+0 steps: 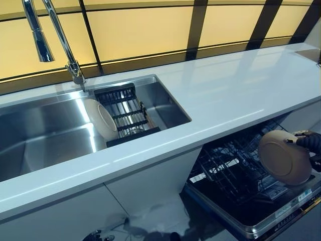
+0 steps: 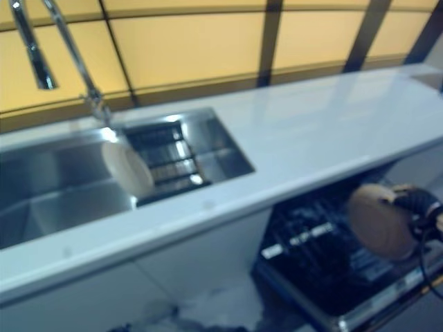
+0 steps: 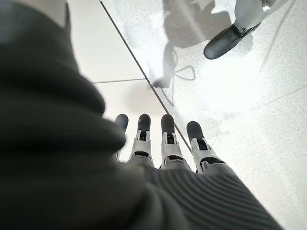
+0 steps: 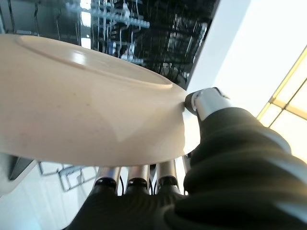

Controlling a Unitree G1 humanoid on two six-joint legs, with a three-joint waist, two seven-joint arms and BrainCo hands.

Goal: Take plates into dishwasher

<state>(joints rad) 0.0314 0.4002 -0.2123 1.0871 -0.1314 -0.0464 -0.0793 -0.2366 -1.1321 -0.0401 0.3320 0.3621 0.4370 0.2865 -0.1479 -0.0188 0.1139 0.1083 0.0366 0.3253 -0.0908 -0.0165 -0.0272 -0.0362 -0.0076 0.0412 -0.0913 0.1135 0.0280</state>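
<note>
My right hand [image 1: 309,142] holds a beige plate [image 1: 284,156] on edge above the dark wire rack [image 1: 225,173] of the open dishwasher [image 1: 261,221], under the counter at the right. In the right wrist view the thumb [image 4: 207,102] presses the plate's [image 4: 86,110] rim and the fingers [image 4: 139,175] run beneath it. A second pale plate [image 1: 100,119] leans against a black drying rack [image 1: 125,113] inside the steel sink [image 1: 45,135]. My left hand [image 3: 163,143] hangs over the floor with straight fingers, holding nothing.
A tall chrome faucet [image 1: 62,40] rises behind the sink. The white countertop [image 1: 241,95] runs to the right above the dishwasher. My own dark foot [image 3: 225,40] stands on the pale floor.
</note>
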